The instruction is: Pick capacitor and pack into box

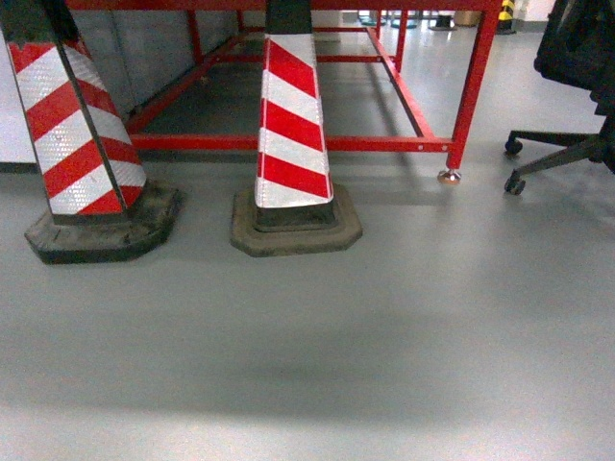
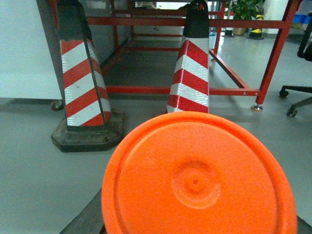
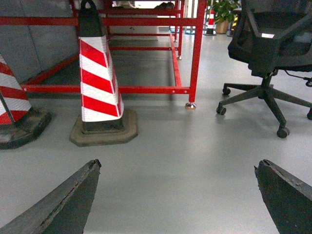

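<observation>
Writing none legible, right pincer (image 3: 178, 195) low over grey floor (image 3: 195, 146), fingers spread wide, striped cone (image 3: 100, 87) ahead-left, office chair (image 3: 268, 44) ahead-right, left pincer half-closed, most likely holding something, orange disc (image 2: 197, 178) filling its view, box unseen.

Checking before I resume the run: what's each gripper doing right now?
Left gripper: half-closed, most likely holding something; an orange disc fills its wrist view.
Right gripper: open, holding nothing.
</observation>
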